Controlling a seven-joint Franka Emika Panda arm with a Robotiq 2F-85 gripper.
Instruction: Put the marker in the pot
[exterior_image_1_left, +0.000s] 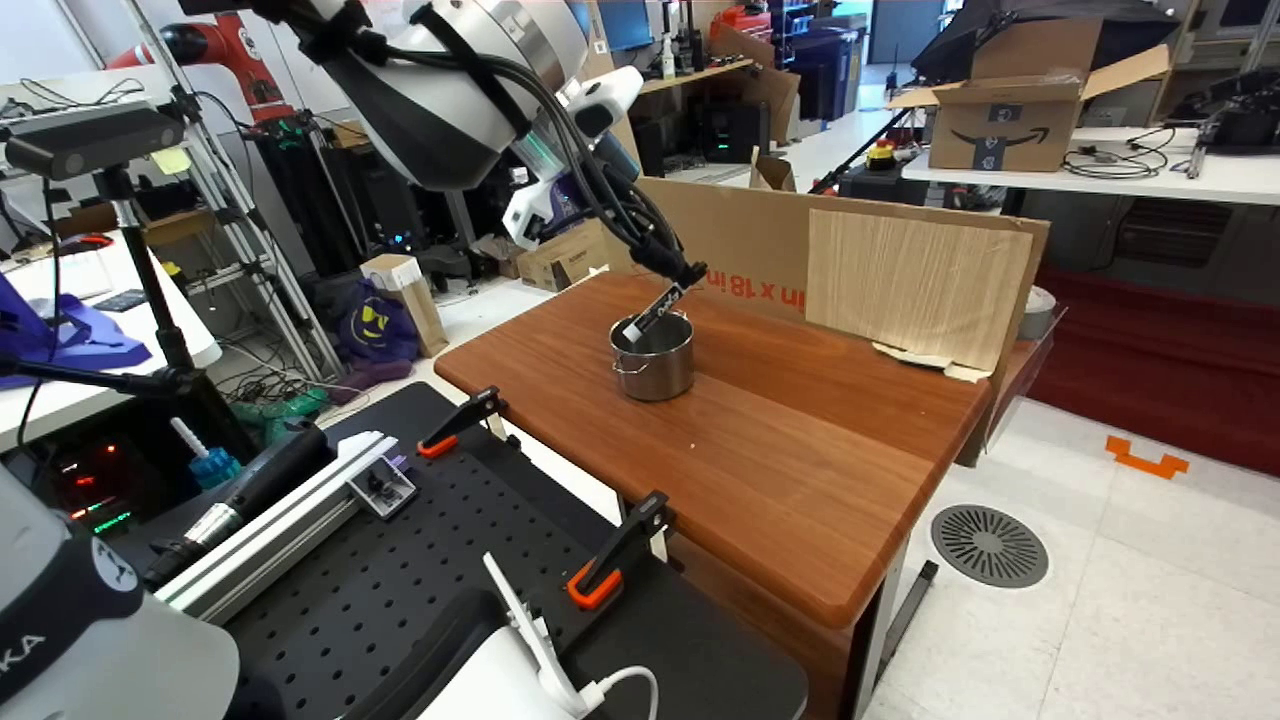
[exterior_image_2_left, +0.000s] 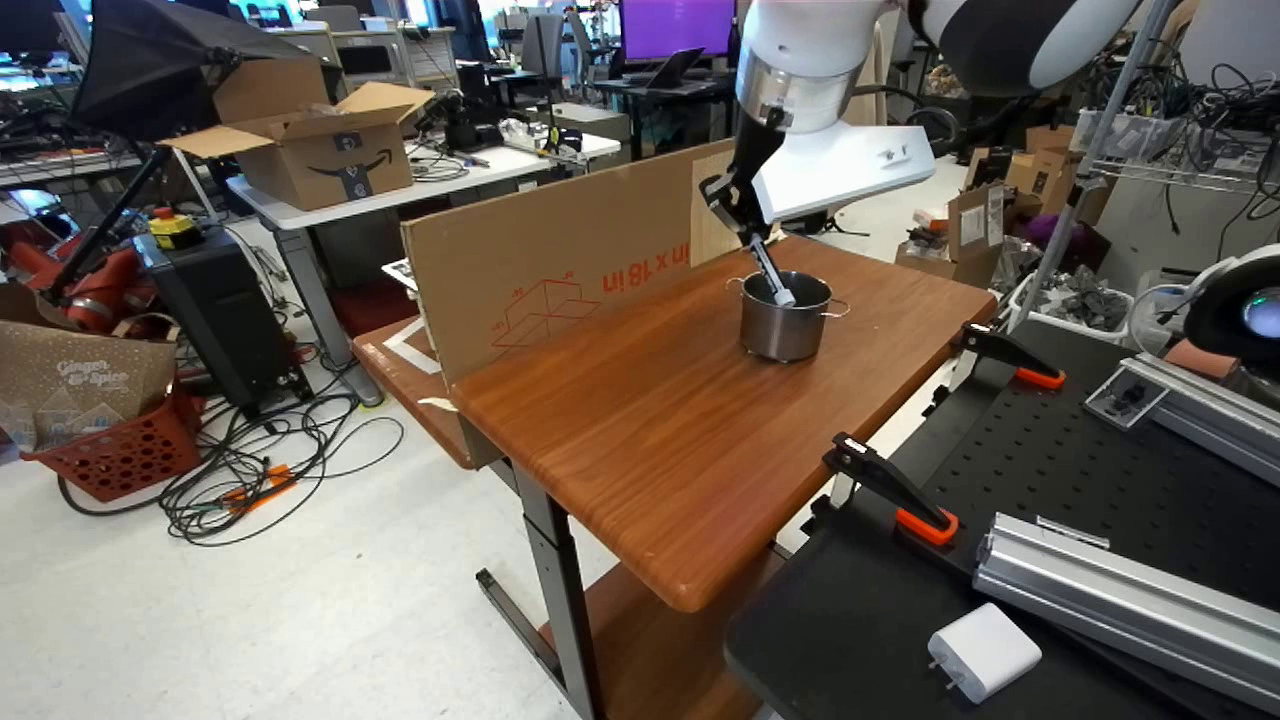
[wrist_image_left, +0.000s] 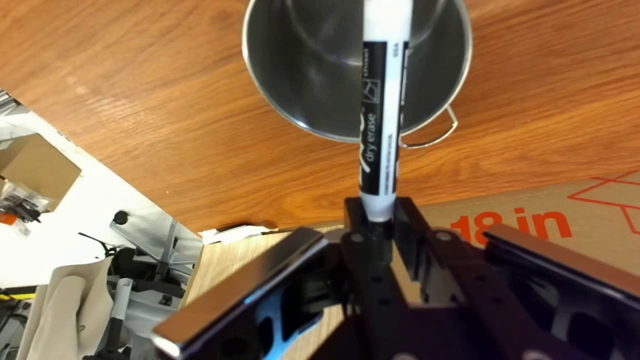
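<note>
Black-labelled white marker (wrist_image_left: 384, 117), silver pot (exterior_image_2_left: 782, 330)

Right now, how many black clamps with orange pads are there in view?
2. In both exterior views, one clamp sits at the edge of the black board near a corner of the wooden table; a second clamp sits farther along that edge. More might be hidden.

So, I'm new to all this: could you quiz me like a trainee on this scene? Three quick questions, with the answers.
1. What is the gripper holding?
2. True or false: the pot stands upright on the wooden table.
3. In the wrist view, what is printed in red on the cardboard: a) fragile, b) 18 in, or c) this way up?

Key: 1. The marker. 2. True. 3. b.
</note>
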